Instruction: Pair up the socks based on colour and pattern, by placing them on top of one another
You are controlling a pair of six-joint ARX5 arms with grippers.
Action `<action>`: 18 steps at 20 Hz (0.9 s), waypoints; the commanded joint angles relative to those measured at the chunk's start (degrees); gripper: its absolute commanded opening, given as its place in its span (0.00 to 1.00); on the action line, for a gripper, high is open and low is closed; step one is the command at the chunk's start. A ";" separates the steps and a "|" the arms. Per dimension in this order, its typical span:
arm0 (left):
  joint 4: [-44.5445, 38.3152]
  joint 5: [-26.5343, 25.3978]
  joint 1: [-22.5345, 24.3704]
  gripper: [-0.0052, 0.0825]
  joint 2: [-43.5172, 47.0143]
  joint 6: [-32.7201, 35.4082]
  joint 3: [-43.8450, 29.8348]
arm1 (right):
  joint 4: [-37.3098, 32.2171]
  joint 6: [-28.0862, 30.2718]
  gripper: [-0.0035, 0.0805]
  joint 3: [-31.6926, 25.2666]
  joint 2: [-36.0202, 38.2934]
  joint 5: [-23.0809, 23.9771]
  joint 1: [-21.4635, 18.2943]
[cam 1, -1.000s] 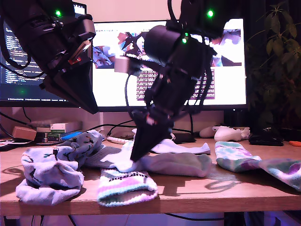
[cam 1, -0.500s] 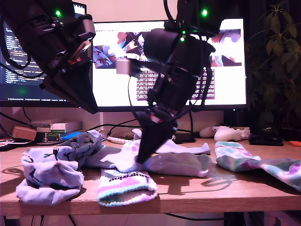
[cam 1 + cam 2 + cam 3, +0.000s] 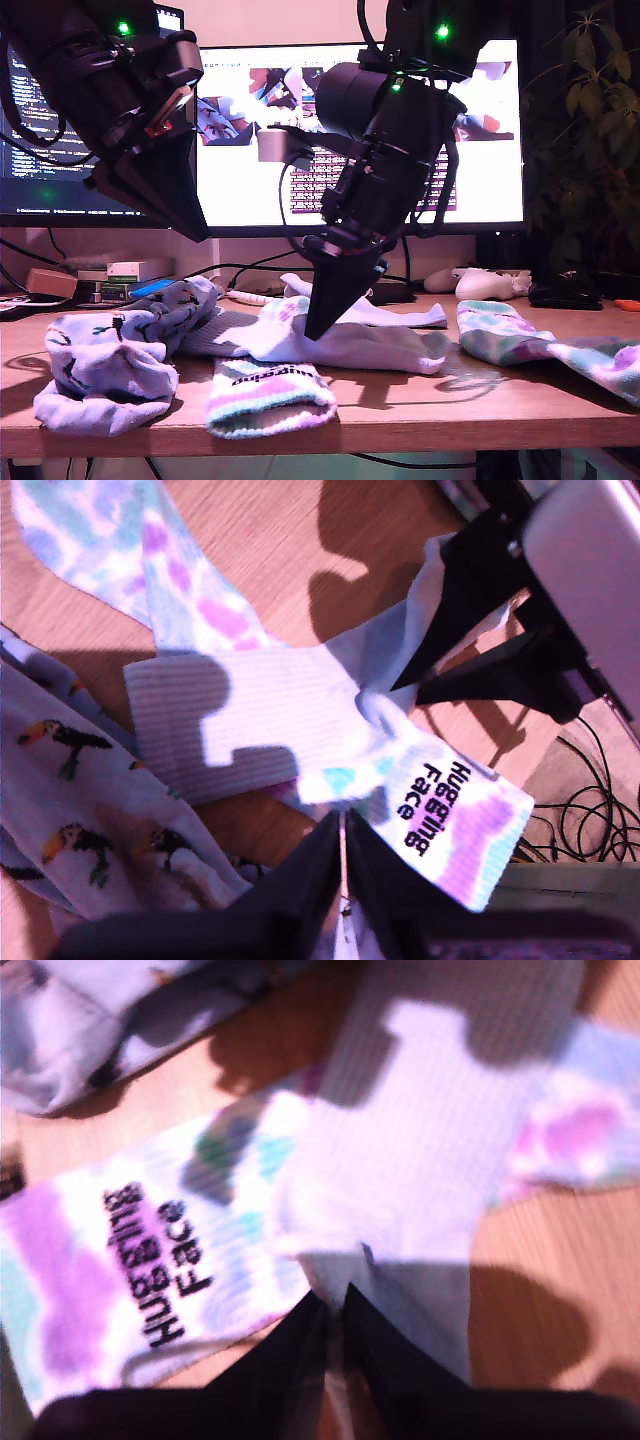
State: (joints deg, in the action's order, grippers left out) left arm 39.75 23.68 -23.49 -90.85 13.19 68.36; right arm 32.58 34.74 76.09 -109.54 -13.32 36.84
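My second gripper [image 3: 322, 322] is pinched shut on the white sock [image 3: 340, 345], lifting one end of it while the rest lies on the desk [image 3: 450, 405] across the tie-dye sock [image 3: 268, 395] with the lettered cuff. My first gripper [image 3: 342, 855] hangs above the pile with its jaws pressed together on nothing. The toucan-print sock [image 3: 105, 365] sits bunched at the exterior view's left.

Black arms [image 3: 385, 150] with green lights, cables, tapered tools.
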 commanded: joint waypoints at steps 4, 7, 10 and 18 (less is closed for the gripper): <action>-1.29 -2.36 -0.44 0.32 -0.66 0.81 -0.48 | 0.57 -8.20 0.03 1.27 1.20 3.56 -0.28; -2.99 -3.10 -1.73 0.35 -0.68 0.81 -0.48 | 0.55 -12.50 0.03 2.49 3.76 4.09 -1.49; -5.05 -5.05 -3.74 0.39 -1.38 0.87 -0.48 | 0.72 -14.25 0.03 3.67 5.68 5.51 -2.93; -13.03 -11.34 -8.33 0.50 -6.60 7.96 -0.52 | 2.03 -14.93 0.03 4.44 8.24 6.21 -5.66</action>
State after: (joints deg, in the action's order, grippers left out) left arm 27.99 12.34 -31.55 -95.88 20.60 68.36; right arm 34.65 20.32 80.14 -101.60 -7.05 31.20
